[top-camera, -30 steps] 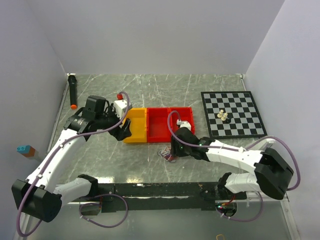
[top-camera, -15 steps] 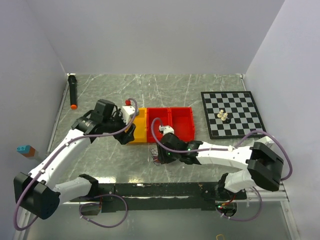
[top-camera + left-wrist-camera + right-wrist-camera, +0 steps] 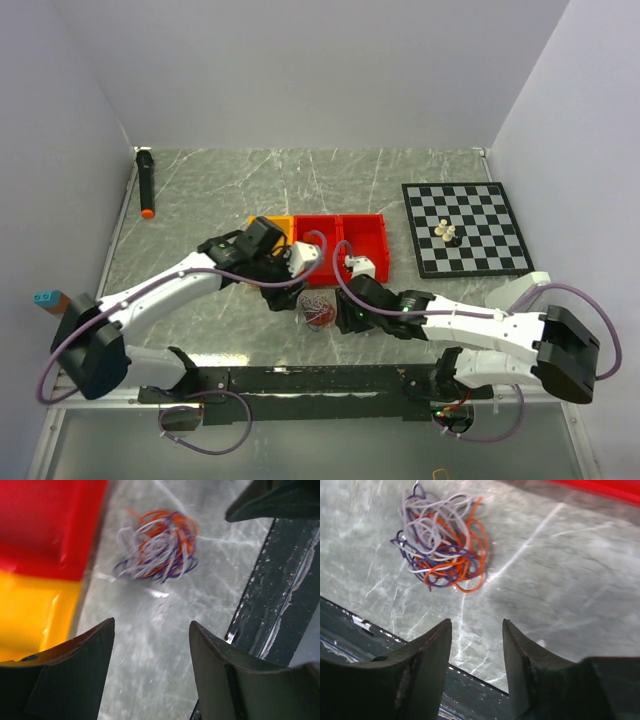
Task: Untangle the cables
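The cables (image 3: 318, 311) lie as one small tangled clump of white, orange-red and purple-blue wire on the table, just in front of the red bins. The clump also shows in the left wrist view (image 3: 157, 547) and in the right wrist view (image 3: 442, 542). My left gripper (image 3: 287, 298) is open and empty, just left of the clump. My right gripper (image 3: 343, 316) is open and empty, just right of the clump. In each wrist view the clump lies ahead of the open jaws, not between them.
A yellow bin (image 3: 281, 222) and two red bins (image 3: 345, 245) stand behind the clump. A chessboard (image 3: 465, 228) with chess pieces (image 3: 446, 233) lies at the right. A black marker with an orange tip (image 3: 145, 182) lies at the far left. The table's dark front rail (image 3: 320, 378) runs close below the clump.
The left arm has swung inward to the table's front centre. The left gripper came from the yellow bin, the right from the left. The clump now lies uncovered between them.
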Robot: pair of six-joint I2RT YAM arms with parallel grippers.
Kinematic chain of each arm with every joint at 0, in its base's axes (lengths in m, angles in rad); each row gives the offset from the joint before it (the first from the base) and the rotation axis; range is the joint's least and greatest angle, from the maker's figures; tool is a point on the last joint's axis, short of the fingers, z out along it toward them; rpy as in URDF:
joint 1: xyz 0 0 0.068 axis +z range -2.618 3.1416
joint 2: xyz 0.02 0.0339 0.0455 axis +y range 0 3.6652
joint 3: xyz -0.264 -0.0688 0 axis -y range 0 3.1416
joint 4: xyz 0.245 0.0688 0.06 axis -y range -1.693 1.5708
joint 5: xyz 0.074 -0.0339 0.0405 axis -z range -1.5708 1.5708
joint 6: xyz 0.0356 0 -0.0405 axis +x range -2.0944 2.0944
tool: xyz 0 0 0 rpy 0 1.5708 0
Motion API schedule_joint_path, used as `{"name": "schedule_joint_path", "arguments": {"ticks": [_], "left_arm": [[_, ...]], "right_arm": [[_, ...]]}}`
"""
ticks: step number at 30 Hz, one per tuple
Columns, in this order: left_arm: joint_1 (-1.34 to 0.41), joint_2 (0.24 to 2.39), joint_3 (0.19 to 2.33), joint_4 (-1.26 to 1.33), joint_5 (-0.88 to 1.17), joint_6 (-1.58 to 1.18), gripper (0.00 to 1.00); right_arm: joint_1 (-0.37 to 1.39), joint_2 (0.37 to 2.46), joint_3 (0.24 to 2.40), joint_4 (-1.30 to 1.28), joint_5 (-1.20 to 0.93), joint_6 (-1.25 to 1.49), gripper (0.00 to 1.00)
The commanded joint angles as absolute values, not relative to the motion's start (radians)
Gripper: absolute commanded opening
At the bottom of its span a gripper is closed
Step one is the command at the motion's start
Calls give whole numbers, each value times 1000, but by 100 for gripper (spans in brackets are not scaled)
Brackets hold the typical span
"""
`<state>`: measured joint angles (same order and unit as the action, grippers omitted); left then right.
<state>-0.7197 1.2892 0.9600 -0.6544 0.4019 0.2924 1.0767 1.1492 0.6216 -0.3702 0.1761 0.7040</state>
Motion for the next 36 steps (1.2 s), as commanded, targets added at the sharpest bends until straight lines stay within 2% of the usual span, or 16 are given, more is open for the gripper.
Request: {"name": "schedule_joint_path", "arguments": {"ticks": [1, 5, 9, 17, 24, 29, 36], "left_arm": [[-805, 1362, 1019, -574, 405, 284, 65], [-842, 1425, 1020, -513, 381, 275, 63], [-856, 1477, 1011, -470, 377, 281, 68], [-859, 1549, 1011, -374, 364, 235, 60], [-859, 1618, 1006, -394, 419, 242, 38], [-859, 1611, 997, -408, 406, 235, 3], [-857, 1493, 968, -520, 497, 244, 1]], "right_arm": [[1060, 1057, 595, -428, 271, 778, 55], [1039, 985, 563, -445, 278, 805, 57], [1017, 921, 534, -462, 276, 818, 57], [986, 870, 500, -454, 261, 827, 52], [974, 880, 499, -428, 249, 825, 52], [947, 900, 479, -359, 201, 807, 55], [939, 1028, 483, -223, 130, 753, 58]]}}
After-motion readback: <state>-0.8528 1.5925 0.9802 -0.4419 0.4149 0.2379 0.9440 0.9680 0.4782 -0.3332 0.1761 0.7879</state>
